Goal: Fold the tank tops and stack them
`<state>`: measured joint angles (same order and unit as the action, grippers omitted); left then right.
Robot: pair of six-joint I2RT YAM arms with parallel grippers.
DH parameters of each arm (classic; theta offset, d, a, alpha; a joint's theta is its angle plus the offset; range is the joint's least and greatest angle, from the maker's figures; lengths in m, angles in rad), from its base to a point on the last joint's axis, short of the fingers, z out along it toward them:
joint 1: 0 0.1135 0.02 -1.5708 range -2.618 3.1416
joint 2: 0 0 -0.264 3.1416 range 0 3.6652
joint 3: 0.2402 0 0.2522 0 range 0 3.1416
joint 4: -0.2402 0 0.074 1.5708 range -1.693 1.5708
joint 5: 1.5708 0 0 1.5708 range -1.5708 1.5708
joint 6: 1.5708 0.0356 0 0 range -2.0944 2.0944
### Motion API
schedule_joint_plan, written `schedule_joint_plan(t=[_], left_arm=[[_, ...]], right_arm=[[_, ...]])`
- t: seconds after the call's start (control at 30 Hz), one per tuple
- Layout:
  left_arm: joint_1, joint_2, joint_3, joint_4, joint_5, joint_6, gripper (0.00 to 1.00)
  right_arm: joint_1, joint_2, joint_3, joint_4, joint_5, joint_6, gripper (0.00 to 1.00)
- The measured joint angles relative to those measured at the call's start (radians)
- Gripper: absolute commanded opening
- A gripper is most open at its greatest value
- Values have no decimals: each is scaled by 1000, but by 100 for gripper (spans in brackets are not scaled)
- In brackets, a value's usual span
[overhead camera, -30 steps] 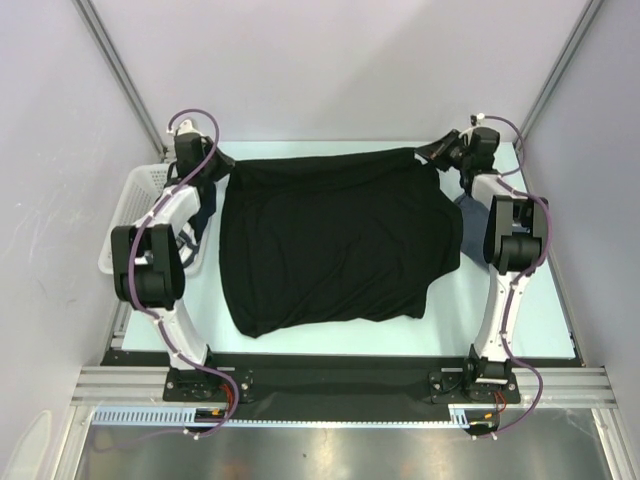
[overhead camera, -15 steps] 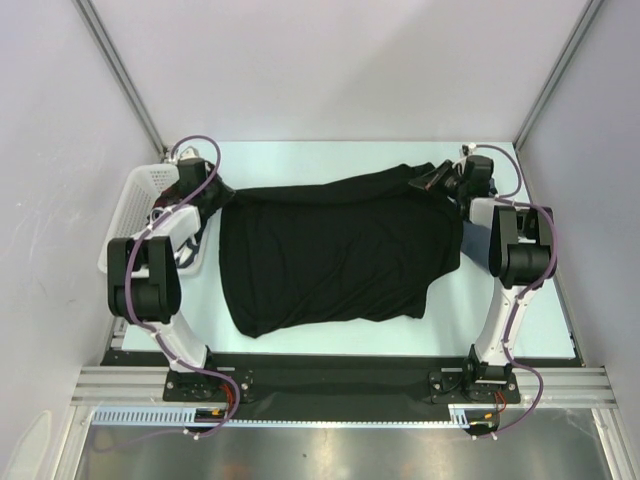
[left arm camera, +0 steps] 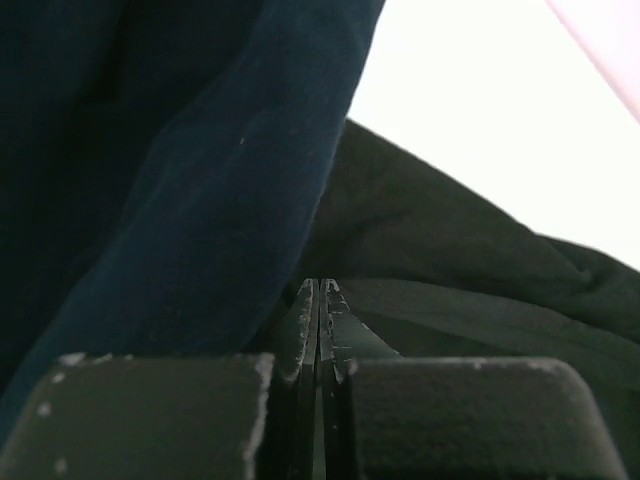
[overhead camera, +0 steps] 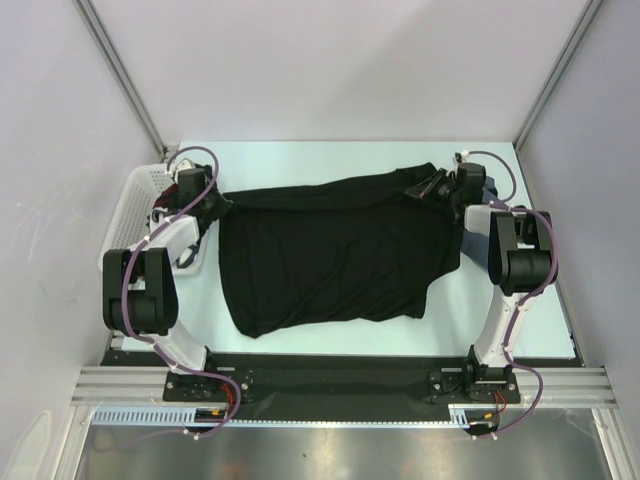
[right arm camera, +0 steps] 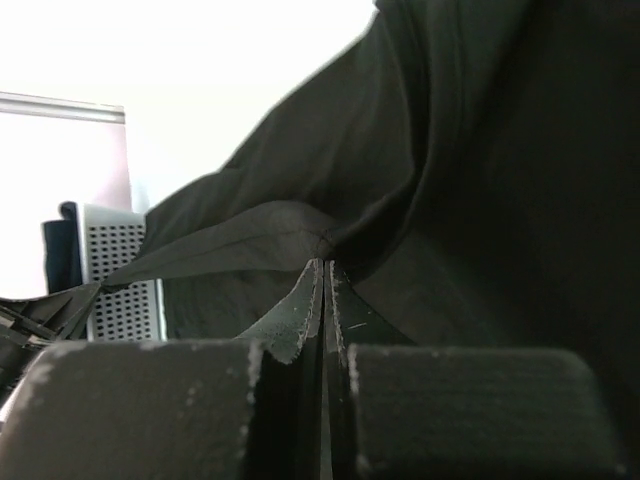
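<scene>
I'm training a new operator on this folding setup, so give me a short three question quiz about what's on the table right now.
1. True or false: the left pincer and the right pincer are both shut on the black tank top.
2. The white basket stands: A) by the left arm, B) by the right arm, C) on the top.
3. Fill in: the pincers hold the top at its ___ edge (near or far).
Key: 1 true; 2 A; 3 far.
</scene>
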<state>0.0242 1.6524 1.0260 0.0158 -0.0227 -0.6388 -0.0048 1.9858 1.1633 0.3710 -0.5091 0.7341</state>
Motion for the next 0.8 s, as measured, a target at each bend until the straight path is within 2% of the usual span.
schedule_joint_plan(t=[0.27, 0.53, 0.8], left_arm=[[-11, 0, -29, -31, -3, 3, 0], [-68, -1, -109, -46, -52, 11, 0], [-71, -3, -151, -57, -108, 10, 0]], right_arm=[[3, 0, -29, -42, 68, -3, 0], [3, 0, -31, -82, 122, -9, 0], [3, 0, -69, -92, 164, -10, 0]])
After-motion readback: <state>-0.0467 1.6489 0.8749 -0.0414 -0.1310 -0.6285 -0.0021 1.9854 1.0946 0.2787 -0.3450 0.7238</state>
